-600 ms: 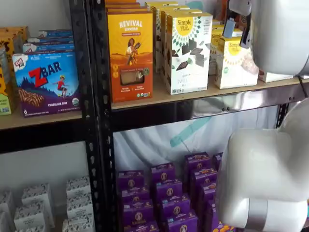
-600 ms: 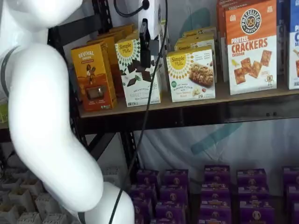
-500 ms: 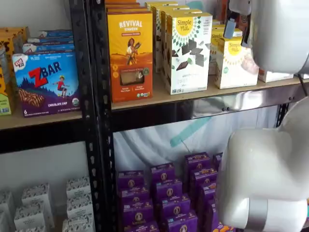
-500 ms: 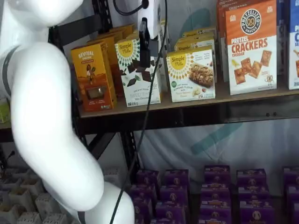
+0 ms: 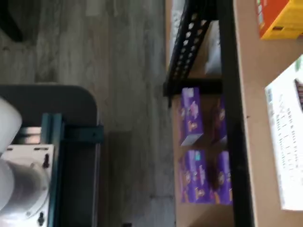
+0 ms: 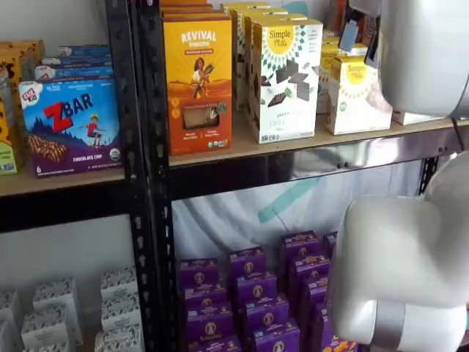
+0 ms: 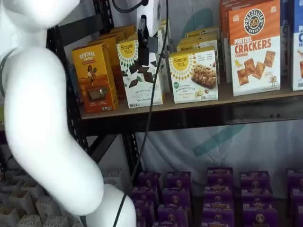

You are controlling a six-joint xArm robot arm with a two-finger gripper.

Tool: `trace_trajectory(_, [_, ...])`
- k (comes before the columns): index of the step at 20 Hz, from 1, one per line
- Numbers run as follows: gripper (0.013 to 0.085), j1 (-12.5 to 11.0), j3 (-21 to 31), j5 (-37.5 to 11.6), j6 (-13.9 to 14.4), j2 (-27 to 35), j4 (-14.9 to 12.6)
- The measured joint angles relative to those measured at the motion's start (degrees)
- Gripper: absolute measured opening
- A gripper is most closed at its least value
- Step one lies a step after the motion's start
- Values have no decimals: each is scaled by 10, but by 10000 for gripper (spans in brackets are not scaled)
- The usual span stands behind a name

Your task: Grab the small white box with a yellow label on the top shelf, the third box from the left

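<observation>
Where the top shelf [image 7: 199, 103] shows tan, grey wood floor [image 5: 128, 71] lies below.

pincer [image 7: 146, 42] | edged slightly higher (by a hair) | white arm [image 7: 42, 123] shifted a little left

Printed on the small white box [image 7: 193, 75]: "Simple Mills" in the yellow sunburst, "ALMOND FLOUR" below. Same "Simple Mills" mark on the taller white box [image 7: 140, 71], plus "SWEET THINS". "REVIVAL" across the orange box [image 6: 198, 84]. "PRETZELIZED SNACKS", "PRETZEL CRACKERS", "CHEDDAR" on the orange-and-white cracker box [image 7: 254, 47]. "CLIF KID", "ZBAR", "CHOCOLATE CHIP", and a "6" on the blue-and-purple box [image 6: 71, 126]. Lettering on the purple boxes [image 6: 249, 293] too small to read; "SWEET THINS" legible in the wrist view.
</observation>
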Motion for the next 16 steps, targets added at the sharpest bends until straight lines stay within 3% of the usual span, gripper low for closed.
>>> trace_trajectory(3, [850,-22,21,-30,-2,-19,45])
trace_trajectory(8, [850,-31,45,-76,-2,-39,75])
trace_trajectory(11, [850,-26,44,-92,1,-36,75])
trace_trajectory(16, [850,0,59,-158,1,-39,45])
